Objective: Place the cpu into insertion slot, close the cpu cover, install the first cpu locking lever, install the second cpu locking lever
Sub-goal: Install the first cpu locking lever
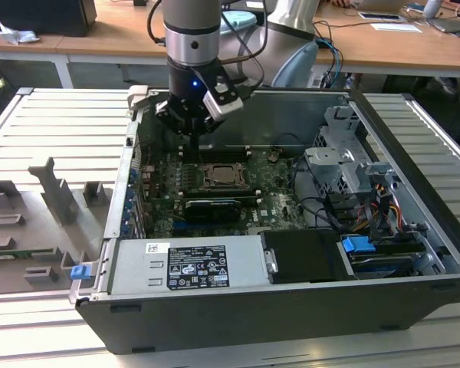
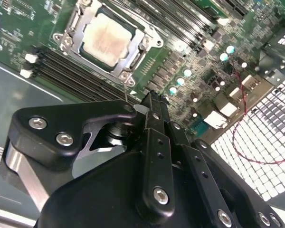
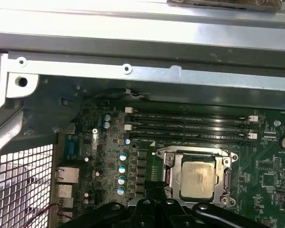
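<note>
Currently cpu [image 3: 197, 179] seated, cpu cover [image 3: 199, 156] flat down around it, gripper [image 2: 151, 102] empty, fingers pressed together, hovering over motherboard [image 3: 270, 185] near the cpu cover

Open PC case [image 1: 253, 314] on slatted tabletop [image 1: 31, 337], green motherboard [image 1: 280, 207], labelled power supply [image 1: 192, 264], drive cage [image 1: 341, 165], memory slots [image 3: 190, 126], mesh grille [image 3: 23, 185], grey fixture blocks [image 1: 54, 192] at the exterior view's left

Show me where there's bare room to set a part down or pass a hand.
Free: the ribbed table beyond the grey fixtures at the exterior view's left of the case, and at its right. Inside, the power supply top. Crowded: the board around the cpu, and cables by the drive cage.
</note>
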Controlling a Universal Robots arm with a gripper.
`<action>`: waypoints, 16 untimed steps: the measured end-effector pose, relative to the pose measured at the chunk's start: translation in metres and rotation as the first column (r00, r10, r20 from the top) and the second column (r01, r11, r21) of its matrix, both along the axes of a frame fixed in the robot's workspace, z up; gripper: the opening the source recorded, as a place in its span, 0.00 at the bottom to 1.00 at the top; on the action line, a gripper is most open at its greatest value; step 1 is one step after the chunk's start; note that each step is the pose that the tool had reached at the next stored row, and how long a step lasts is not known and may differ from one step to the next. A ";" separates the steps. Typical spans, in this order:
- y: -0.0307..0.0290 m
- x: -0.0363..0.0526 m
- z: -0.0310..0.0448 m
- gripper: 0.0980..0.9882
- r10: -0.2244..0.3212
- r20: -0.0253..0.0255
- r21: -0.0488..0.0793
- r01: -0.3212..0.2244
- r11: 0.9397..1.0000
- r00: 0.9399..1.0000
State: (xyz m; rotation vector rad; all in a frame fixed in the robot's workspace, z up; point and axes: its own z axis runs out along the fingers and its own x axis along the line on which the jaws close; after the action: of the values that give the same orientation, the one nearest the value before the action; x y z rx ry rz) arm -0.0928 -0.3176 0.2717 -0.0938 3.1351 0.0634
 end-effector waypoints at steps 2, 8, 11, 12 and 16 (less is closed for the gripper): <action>0.0001 -0.0037 -0.0006 0.01 0.000 0.000 0.000 0.000 1.000 1.000; 0.0070 -0.0096 -0.0046 0.01 0.000 0.000 0.000 0.000 1.000 1.000; 0.0130 -0.0097 -0.0063 0.01 0.000 0.000 0.000 0.000 1.000 1.000; 0.0150 -0.0097 -0.0070 0.01 0.000 0.000 0.000 0.000 1.000 1.000; 0.0194 -0.0098 -0.0100 0.01 0.000 0.000 0.000 0.000 1.000 1.000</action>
State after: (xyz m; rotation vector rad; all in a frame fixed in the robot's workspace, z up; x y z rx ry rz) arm -0.1027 -0.2982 0.2617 -0.0938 3.1353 0.0632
